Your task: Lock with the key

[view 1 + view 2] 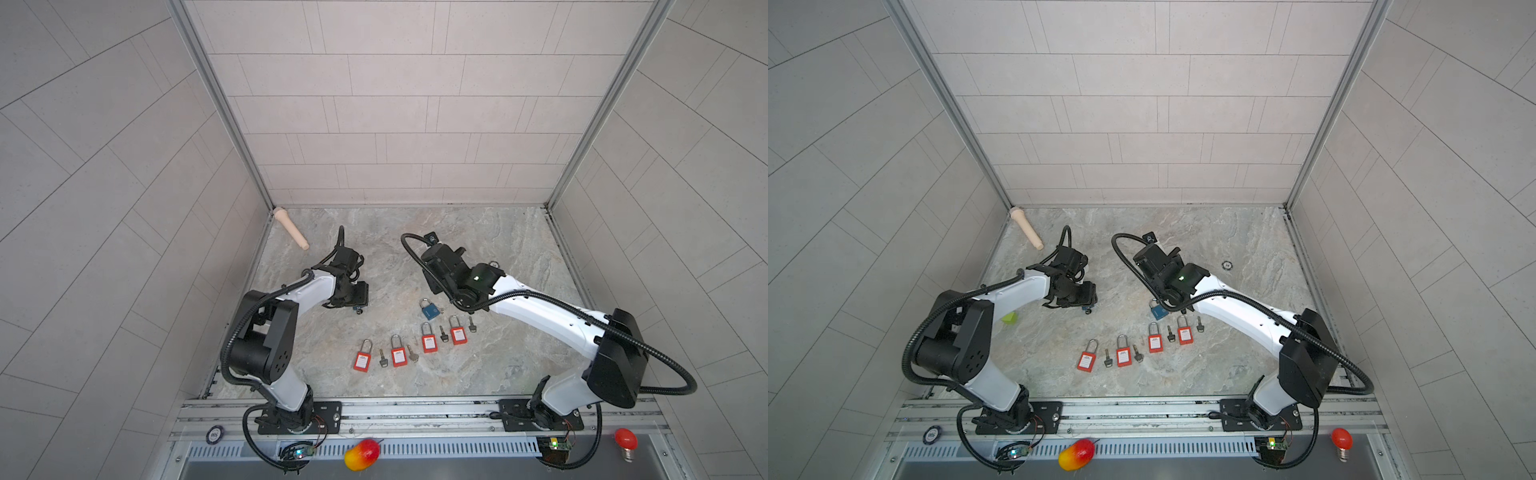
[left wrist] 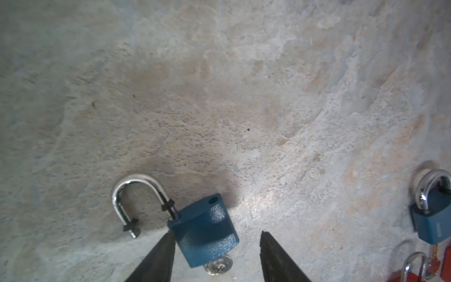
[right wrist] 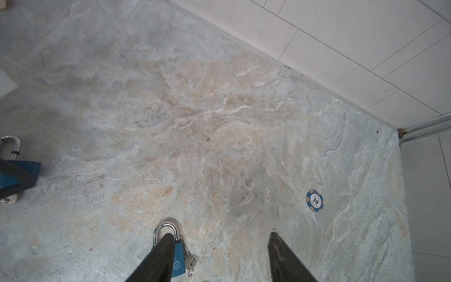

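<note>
The blue padlock [image 2: 205,234] lies on the surface [image 2: 244,97], shackle [image 2: 136,183] swung out and key [image 2: 218,266] at its base, so locking looks all ahead of you: your left fingers [image 2: 158,258] straddle its body, spread and not gripping, and your right fingers [image 3: 153,261] gape empty by a second shut padlock [image 3: 179,262].

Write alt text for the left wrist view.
A blue padlock with its shackle swung open lies on the marbled stone table between the fingers of the open left gripper, a silver key at its base. A second blue padlock sits at the frame's edge.
</note>
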